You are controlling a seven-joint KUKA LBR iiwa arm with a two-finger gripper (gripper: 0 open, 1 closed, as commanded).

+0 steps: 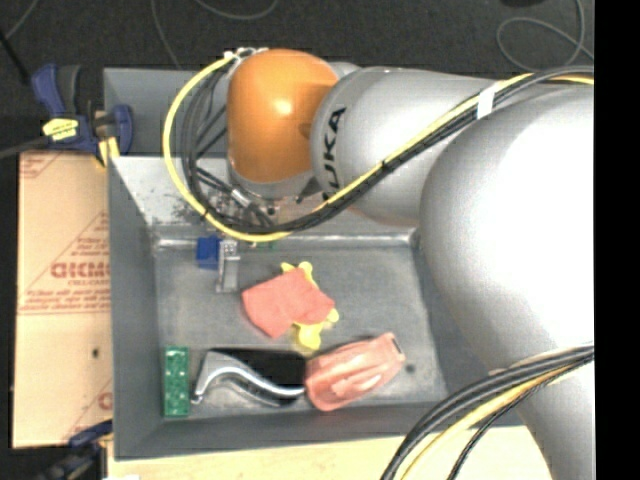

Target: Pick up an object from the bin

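My gripper (228, 266) reaches down below the orange wrist cover, at the back left of the bin floor. A small blue block (207, 253) lies right beside it on its left; whether they touch I cannot tell. A pink-red soft thing with yellow ends (283, 304) lies in the middle of the bin, a little to the right of and nearer than the gripper, apart from it.
Along the front wall lie a green ridged block (177, 380), a black and silver handled tool (247, 377) and a pale pink translucent thing (352, 370) that overlaps the tool's right end. The arm covers the bin's back and right side.
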